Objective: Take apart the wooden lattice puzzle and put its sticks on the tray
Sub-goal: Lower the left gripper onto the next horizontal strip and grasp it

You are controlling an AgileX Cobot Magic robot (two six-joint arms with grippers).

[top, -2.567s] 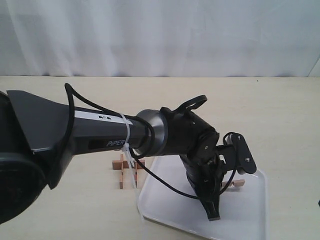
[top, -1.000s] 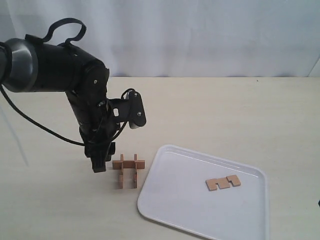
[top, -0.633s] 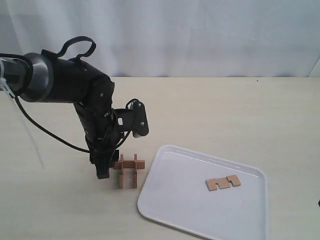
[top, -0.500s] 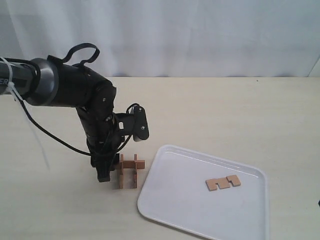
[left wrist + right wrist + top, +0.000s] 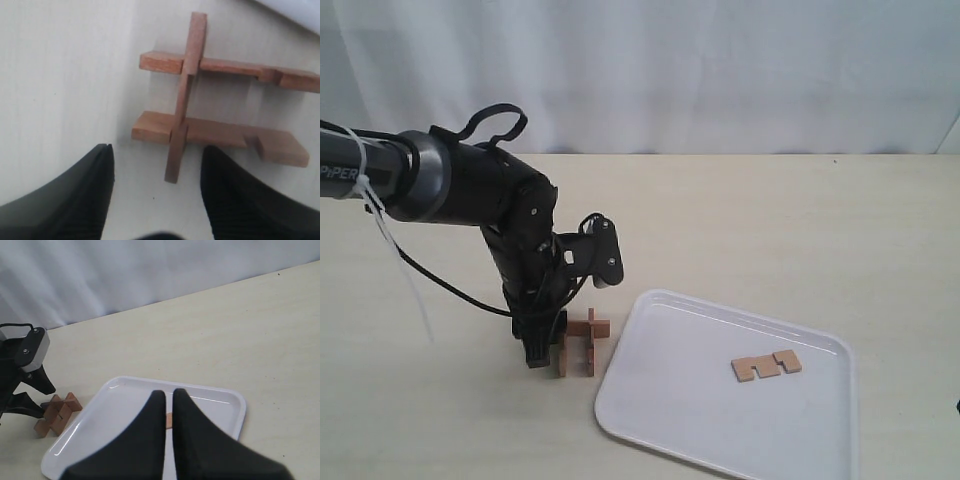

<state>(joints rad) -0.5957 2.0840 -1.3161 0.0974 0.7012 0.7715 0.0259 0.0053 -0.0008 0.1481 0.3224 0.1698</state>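
Note:
The wooden lattice puzzle lies on the table just left of the tray; three sticks show, two parallel and one across them. My left gripper is low at the puzzle's left side. In the left wrist view it is open, and the end of the cross stick lies between its fingers without touching them. One loose stick lies flat on the tray. My right gripper is shut and empty, off to the right of the tray, and in its wrist view hides most of that stick.
The left arm's cable loops rise above its wrist, and a white zip tie hangs at the left. A white curtain backs the pale table. The puzzle and the left wrist camera also show in the right wrist view.
The left arm left the tray, where a stick now lies, swung back left and lowered beside the puzzle. Its fingers have closed in on the puzzle's left side.

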